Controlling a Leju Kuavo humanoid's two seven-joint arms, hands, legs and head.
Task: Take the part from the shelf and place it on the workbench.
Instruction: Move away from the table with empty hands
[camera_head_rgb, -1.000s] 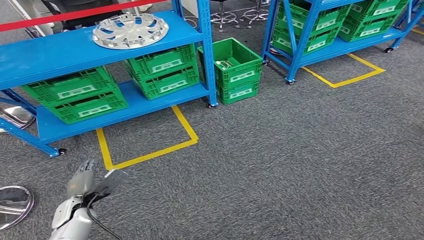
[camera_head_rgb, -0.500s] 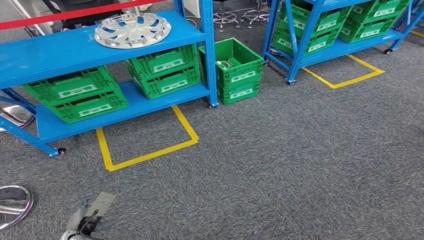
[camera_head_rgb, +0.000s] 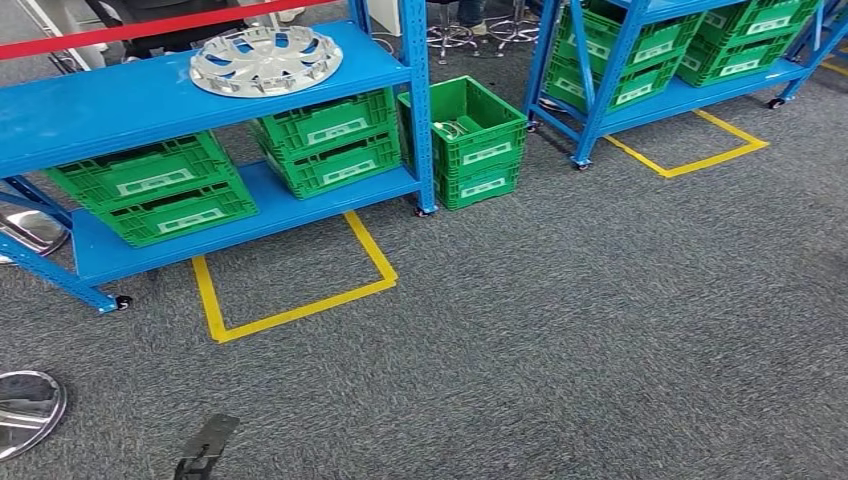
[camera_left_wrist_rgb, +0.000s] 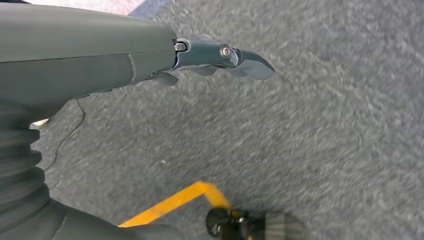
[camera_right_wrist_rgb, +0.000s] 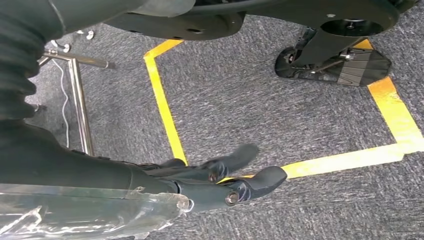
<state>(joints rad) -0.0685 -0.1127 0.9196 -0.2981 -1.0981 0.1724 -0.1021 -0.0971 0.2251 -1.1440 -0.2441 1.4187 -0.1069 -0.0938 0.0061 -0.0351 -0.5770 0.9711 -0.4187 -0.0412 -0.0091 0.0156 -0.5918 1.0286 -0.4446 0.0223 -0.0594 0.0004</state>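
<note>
The part (camera_head_rgb: 265, 60), a round silver wheel cover with a ring of cut-out slots and a raised hub, lies flat on the top board of the blue shelf (camera_head_rgb: 120, 105) at the far left of the head view. Under that board, green crates (camera_head_rgb: 150, 190) sit in stacked pairs on the lower level, and another green crate stack (camera_head_rgb: 470, 140) stands on the grey carpet just right of the shelf post. Yellow floor tape (camera_head_rgb: 290, 300) marks a square in front of the shelf. A second blue rack (camera_head_rgb: 690, 90) with more green crates stands at the far right. At the near left edge lies a shiny metal disc (camera_head_rgb: 25, 410).

In the left wrist view, the left hand (camera_left_wrist_rgb: 220, 60) hangs over the carpet, fingers stretched out straight and holding nothing.

In the right wrist view, the right hand (camera_right_wrist_rgb: 225, 175) is above the carpet and tape, its fingers extended, slightly apart and empty.
</note>
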